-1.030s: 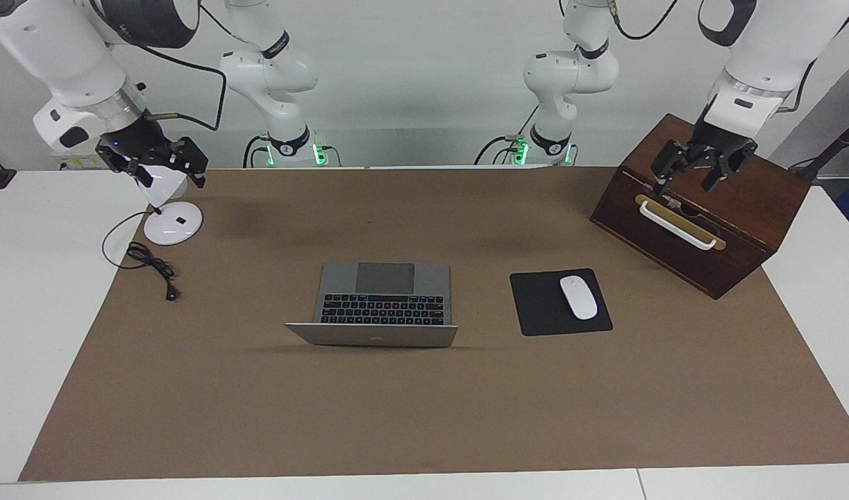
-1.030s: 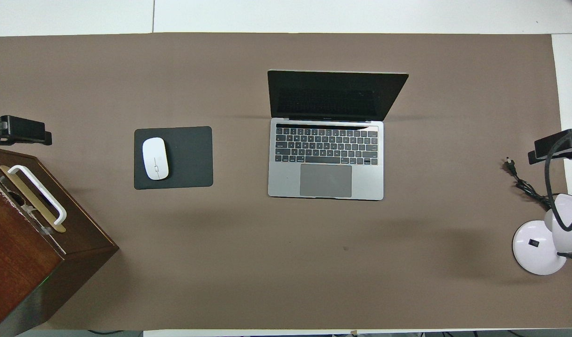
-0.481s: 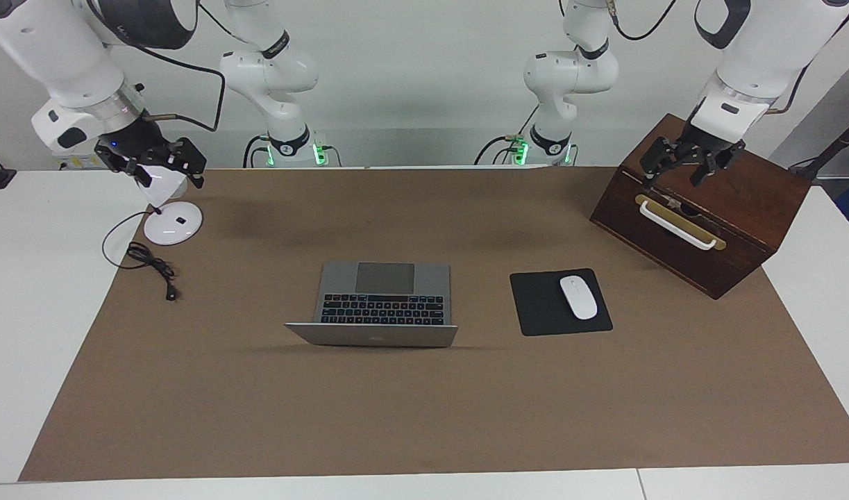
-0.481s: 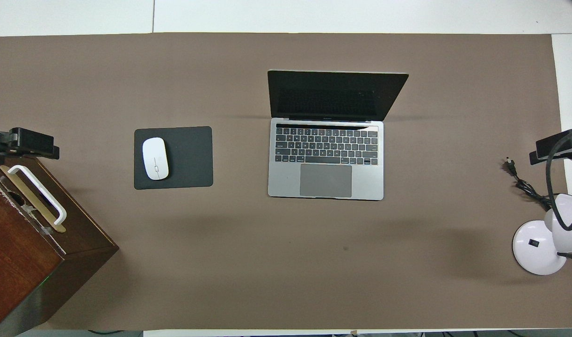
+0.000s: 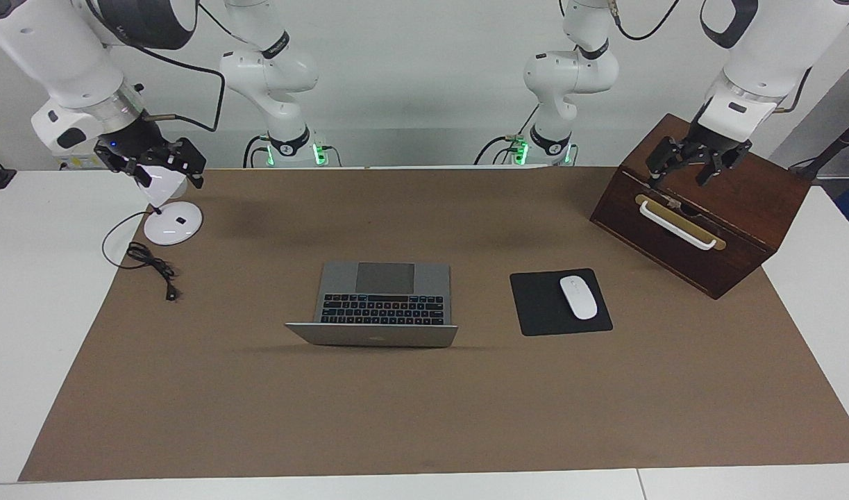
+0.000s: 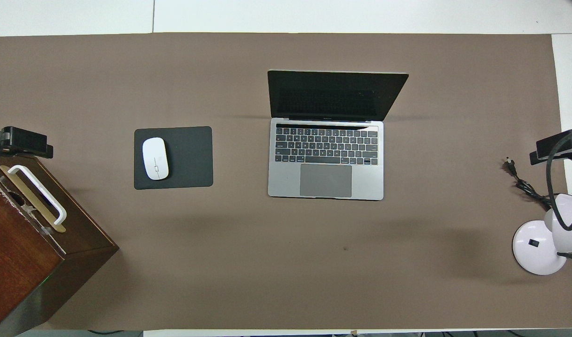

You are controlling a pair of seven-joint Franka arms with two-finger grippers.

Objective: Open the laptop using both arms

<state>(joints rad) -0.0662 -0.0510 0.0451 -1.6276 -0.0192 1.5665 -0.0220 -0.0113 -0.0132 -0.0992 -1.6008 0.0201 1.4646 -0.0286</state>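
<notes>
Laptop [image 5: 382, 305] open mid-mat [image 5: 424, 417], both end effectors at table ends.

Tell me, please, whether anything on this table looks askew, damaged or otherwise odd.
Only the wooden box stands out: it sits skewed to the mat's edges at the left arm's end. The laptop, mouse and mouse pad lie square and intact.

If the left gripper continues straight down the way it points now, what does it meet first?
Probably the wooden box: the open left gripper hangs over its top near the white handle. Depth is unclear.
</notes>
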